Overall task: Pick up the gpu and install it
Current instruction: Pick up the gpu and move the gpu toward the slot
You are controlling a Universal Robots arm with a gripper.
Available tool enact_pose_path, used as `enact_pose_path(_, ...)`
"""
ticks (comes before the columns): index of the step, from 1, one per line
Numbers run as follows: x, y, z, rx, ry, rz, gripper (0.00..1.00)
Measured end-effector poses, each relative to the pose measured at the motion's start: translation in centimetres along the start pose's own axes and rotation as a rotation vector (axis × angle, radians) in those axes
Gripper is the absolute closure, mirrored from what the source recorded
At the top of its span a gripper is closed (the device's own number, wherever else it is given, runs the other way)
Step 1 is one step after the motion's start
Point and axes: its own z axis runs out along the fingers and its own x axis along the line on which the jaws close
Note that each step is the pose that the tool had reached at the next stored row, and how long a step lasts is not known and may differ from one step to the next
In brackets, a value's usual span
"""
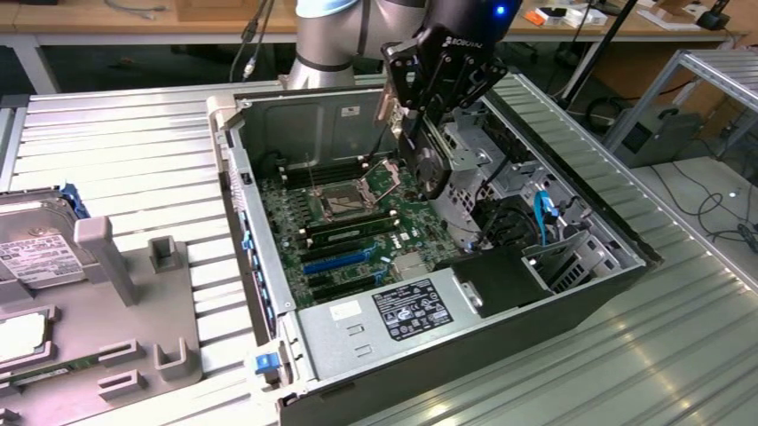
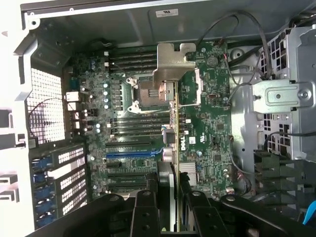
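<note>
- Open computer case [image 1: 474, 373], motherboard [image 2: 212, 113] exposed.
- gpu [image 1: 429, 170] is picked up and hangs edge-down over the motherboard, metal bracket leading. It sits in no slot, and the blue slot [image 2: 131, 154] is empty, so install looks undone.
- gripper [image 2: 171, 195] is clamped on the gpu, fingers pressed to both faces.

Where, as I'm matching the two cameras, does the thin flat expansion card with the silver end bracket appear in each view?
Exterior view: the thin flat expansion card hangs clamped in the gripper above the green motherboard.
Wrist view: the expansion card is edge-on, reaching from the gripper to beside the socket.
Shared landmark: the square silver CPU socket.
</note>
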Motion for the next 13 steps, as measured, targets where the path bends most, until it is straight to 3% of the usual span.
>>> enact_pose_path(13,-0.8,-0.01,1.57,0.0003,0.0005,0.0,0.73)
